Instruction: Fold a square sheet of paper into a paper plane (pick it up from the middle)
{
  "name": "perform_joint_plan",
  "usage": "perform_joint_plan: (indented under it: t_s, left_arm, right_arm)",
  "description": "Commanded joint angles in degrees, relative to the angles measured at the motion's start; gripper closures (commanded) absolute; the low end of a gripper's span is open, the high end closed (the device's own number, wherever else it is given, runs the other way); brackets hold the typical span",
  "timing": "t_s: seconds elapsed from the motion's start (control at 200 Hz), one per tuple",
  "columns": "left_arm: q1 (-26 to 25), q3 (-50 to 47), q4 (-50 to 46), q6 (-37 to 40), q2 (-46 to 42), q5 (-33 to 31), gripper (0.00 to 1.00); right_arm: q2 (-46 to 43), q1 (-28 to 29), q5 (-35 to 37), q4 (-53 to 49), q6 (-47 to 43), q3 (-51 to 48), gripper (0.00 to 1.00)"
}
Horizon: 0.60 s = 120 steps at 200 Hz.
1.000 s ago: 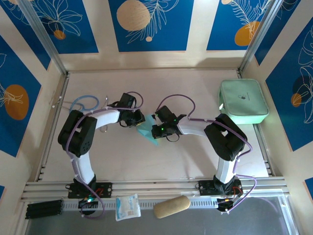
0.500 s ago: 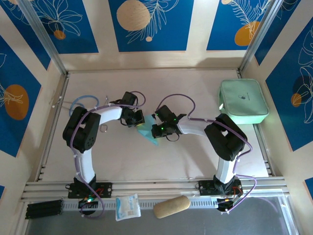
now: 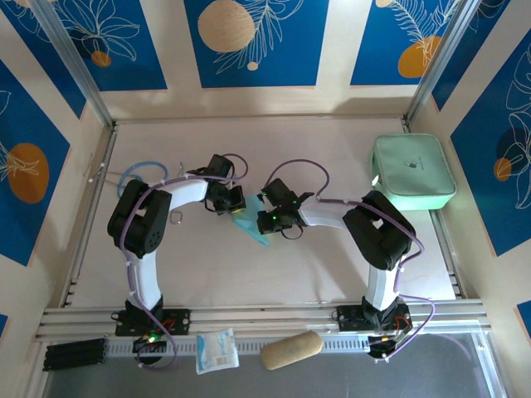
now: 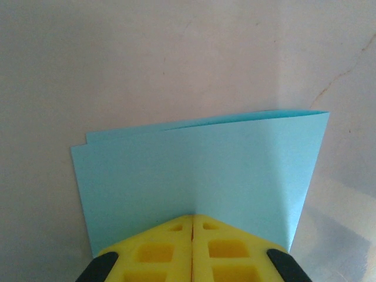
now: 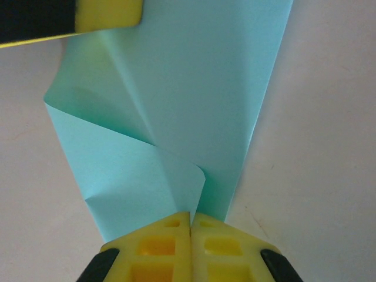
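The sheet is held between the two arms near the middle of the table, well away from every edge and from the case at the far right corner. Whether it rests on the table or is lifted, I cannot tell. It is doubled over and not yet a dart. The left wrist view shows two layers with their far edges slightly out of line, and the right wrist view shows a loose curl of paper just ahead of the fingers. The left gripper is pressing, closed, on top of one end of the doubled sheet, and the right gripper is pinched tight on the other end — both are on paper. The step in hand looks like setting a fold, so alignment should come before pressure. Draw the two grippers gently apart until the curl flattens, bring the offset edges level, and only then press the crease against the table. Pull evenly — a jerk from either side would likely tear thin paper or skew the fold.
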Motion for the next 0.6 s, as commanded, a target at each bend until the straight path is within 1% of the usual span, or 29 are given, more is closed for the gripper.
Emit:
perform_joint_plan:
  t_s: [0.0, 0.16, 0.28, 0.345, 0.485, 0.595]
  left_arm:
    - [0.35, 0.09, -3.90, 1.67, 2.85, -0.65, 0.92]
    - [0.36, 1.00, -3.93, 1.63, 1.39, -0.34, 0.92]
    - [0.36, 1.49, -2.11, 0.37, -2.89, 0.22, 0.88]
    - [0.36, 0.82, -0.71, -1.12, -6.05, -0.12, 0.83]
    - [0.02, -6.33, 5.97, -6.96, -13.36, 0.05, 0.77]
    - [-1.44, -13.03, 10.83, -12.11, -17.53, 0.80, 0.76]
  right_arm:
    - [0.72, -0.21, 0.88, -1.59, 0.97, 1.07, 1.00]
    - [0.81, -0.23, 0.33, -1.93, 0.94, 0.85, 1.00]
    - [1.07, -0.31, 0.25, -2.17, 1.11, 0.48, 1.00]
    - [1.24, -0.38, 0.17, -2.34, 1.29, 0.46, 1.00]
    - [1.69, -0.32, -0.02, -2.56, 1.64, 0.58, 1.00]
    - [2.08, -0.32, -0.03, -2.90, 1.74, 0.81, 1.00]
